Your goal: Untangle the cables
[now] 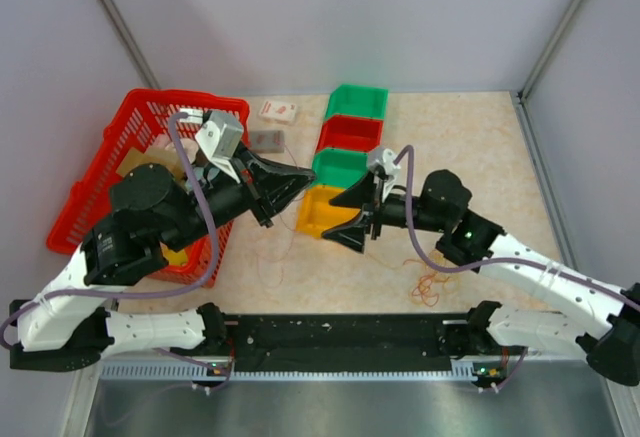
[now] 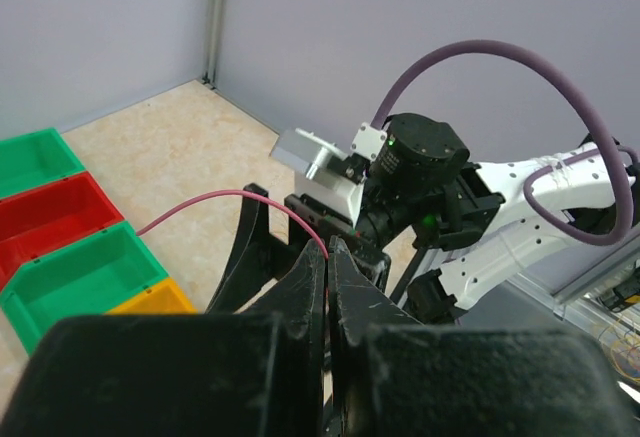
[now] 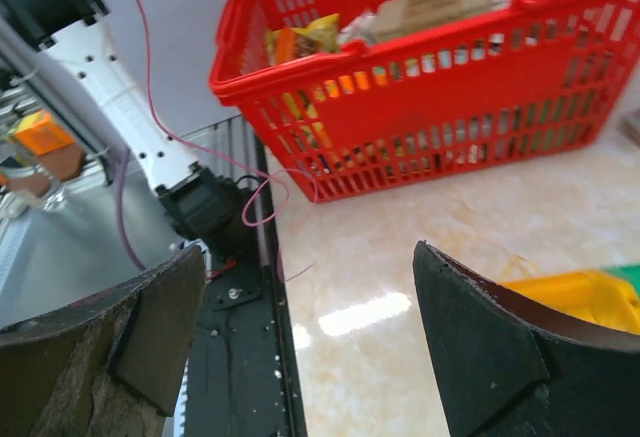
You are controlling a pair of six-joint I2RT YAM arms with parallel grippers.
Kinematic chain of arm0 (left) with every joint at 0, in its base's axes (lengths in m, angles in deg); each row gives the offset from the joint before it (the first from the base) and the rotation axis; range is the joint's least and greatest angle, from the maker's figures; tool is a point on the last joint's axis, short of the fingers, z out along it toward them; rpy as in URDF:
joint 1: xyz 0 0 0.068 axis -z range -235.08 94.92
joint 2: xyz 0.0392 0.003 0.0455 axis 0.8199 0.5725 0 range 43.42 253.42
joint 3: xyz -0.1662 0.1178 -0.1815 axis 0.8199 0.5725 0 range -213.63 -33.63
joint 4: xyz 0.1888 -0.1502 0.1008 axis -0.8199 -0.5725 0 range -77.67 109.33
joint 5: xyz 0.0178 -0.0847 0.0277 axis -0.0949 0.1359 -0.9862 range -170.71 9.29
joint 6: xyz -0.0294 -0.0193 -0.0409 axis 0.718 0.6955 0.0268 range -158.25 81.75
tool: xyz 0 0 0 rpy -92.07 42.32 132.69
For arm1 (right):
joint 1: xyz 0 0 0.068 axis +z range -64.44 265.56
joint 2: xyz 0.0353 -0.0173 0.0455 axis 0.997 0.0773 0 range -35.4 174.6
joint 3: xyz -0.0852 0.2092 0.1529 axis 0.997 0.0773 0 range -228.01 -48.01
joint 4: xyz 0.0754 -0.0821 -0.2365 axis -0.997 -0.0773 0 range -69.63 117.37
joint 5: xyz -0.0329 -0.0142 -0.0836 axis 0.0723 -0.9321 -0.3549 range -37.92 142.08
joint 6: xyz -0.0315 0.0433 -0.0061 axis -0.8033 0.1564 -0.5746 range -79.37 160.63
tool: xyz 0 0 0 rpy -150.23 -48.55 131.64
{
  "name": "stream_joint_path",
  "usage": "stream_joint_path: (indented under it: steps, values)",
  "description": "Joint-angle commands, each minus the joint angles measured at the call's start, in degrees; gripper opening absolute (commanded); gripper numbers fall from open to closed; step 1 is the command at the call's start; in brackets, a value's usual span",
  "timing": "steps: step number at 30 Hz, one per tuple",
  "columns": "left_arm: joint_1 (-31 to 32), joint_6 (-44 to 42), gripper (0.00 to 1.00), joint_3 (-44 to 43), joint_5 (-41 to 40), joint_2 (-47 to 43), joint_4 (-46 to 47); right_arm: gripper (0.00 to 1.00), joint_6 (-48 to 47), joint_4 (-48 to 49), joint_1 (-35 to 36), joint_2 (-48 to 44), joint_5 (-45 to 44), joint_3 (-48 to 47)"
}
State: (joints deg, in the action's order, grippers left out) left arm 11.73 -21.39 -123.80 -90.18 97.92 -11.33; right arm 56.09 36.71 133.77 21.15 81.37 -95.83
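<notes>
The table [image 1: 470,137] is a pale marbled surface enclosed by grey walls. I am mounted at its near edge.

The red basket [image 1: 100,172] stands at the far left of the table. It holds cardboard and packets. My left arm [image 1: 150,222] reaches up over the basket's right side.

My right arm [image 1: 520,257] extends from the near right corner toward the centre of the table.

Four bins form one row at the centre, each touching the next. In order from far to near they are the far green bin [image 1: 357,102], the red bin [image 1: 350,132], the near green bin [image 1: 340,165] and the yellow bin [image 1: 315,212].

My left gripper [image 2: 328,247] is raised above the table, just left of the bins. Its fingers are pressed together on the red cable [image 2: 230,195]. This thin strand rises from the fingertips, arcs over and drops away to the left. In the right wrist view it hangs down in front of the basket and ends in a small loop near the table edge.

My right gripper [image 1: 340,219] sits over the yellow bin, facing the left gripper. Its fingers [image 3: 490,347] stand wide apart, and nothing lies between them.

The orange cable tangle [image 1: 428,287] lies on the table near the front edge, beside my right arm. It is well apart from both grippers.
</notes>
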Motion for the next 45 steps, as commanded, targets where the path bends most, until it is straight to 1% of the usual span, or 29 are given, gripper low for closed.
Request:
stream_joint_path:
  steps: [1,5,7,8,10,11,12,13,15,18,19,20,23,26,27,29,30,31,32,34,38,40,43,45]
  values:
    - [0.0,1.1,0.0,0.7,1.1,-0.5,3.4,0.83,-2.1,9.5,5.0,4.3,3.9,-4.2]
    - [0.0,0.8,0.0,1.2,1.4,-1.0,3.8,0.79,-0.6,15.7,7.8,8.1,5.4,-4.5]
    - [-0.1,0.5,0.0,1.2,1.1,-1.1,3.8,0.74,-1.0,16.1,9.5,8.7,5.9,-4.6]
    - [-0.1,0.5,0.0,1.3,1.0,-1.2,3.8,0.69,-1.7,16.1,10.5,8.7,5.7,-4.2]
    - [-0.2,0.1,0.0,1.6,0.7,-1.6,4.0,0.47,-1.6,15.4,11.0,8.0,4.2,-3.3]
    - [-0.2,-0.2,0.0,1.8,0.1,-1.8,4.0,0.33,-1.4,14.6,11.0,7.4,3.6,-2.9]
    - [-0.3,-0.3,0.0,2.3,-0.5,-2.1,3.8,0.13,-1.5,13.1,10.9,6.4,2.1,-2.7]
    - [-0.3,-0.6,0.0,3.1,-1.6,-2.5,4.0,0.0,-1.3,11.2,11.0,5.2,-0.7,-2.6]
    - [-0.4,-0.4,0.0,5.4,-5.0,-3.5,4.0,0.0,-0.1,8.2,11.0,2.2,-7.5,-2.5]
    - [-1.0,3.1,0.0,12.3,-13.9,-6.0,4.1,0.0,2.5,6.4,11.0,-1.2,-15.2,-3.6]
    - [-1.6,4.9,0.01,14.9,-15.5,-7.0,4.6,0.0,3.0,6.4,10.9,-1.5,-17.1,-4.1]
    - [-2.4,6.2,0.05,17.9,-15.3,-7.7,5.7,0.0,3.1,6.7,10.9,-2.0,-19.6,-4.5]
    - [-6.3,10.4,0.23,23.9,-8.4,-9.0,8.5,0.0,1.8,6.6,11.0,-1.4,-30.7,-5.4]
    - [-11.5,13.5,0.57,28.1,-0.4,-9.4,10.3,0.0,-0.6,4.3,9.7,1.7,-35.9,-8.9]
    - [-13.3,13.9,0.64,29.1,1.6,-9.8,10.4,0.0,-0.1,2.6,8.6,3.3,-36.3,-10.9]
    - [-15.8,13.4,0.7,30.7,5.2,-10.4,10.3,0.0,0.4,-0.5,5.9,6.3,-36.1,-15.0]
    - [-16.2,13.1,0.8,31.7,5.3,-10.8,10.3,0.0,0.6,-1.1,4.9,7.2,-36.3,-16.6]
    - [-16.3,12.7,0.83,32.7,4.8,-12.2,10.3,0.0,0.4,-1.8,3.9,8.2,-36.4,-18.1]
    - [-16.3,12.1,0.88,34.0,4.4,-13.3,10.5,0.0,0.5,-2.6,3.0,9.3,-36.9,-19.2]
    - [-16.3,11.2,0.9,36.5,3.5,-15.7,10.6,0.0,1.1,-3.5,0.3,10.8,-37.0,-21.1]
    - [-16.3,11.1,0.88,42.4,3.5,-20.1,11.4,0.0,0.5,-3.7,-3.6,14.4,-33.4,-23.8]
    - [-16.3,10.9,0.85,44.9,4.2,-22.1,12.2,0.0,-2.5,-3.3,-4.4,16.4,-32.2,-25.0]
    - [-16.3,10.2,0.84,47.0,3.9,-24.2,12.6,0.0,-7.3,0.8,-5.5,18.6,-29.7,-24.5]
    - [-16.3,9.4,0.84,47.0,3.5,-24.9,12.3,0.0,-8.9,1.4,-6.6,21.1,-26.5,-25.7]
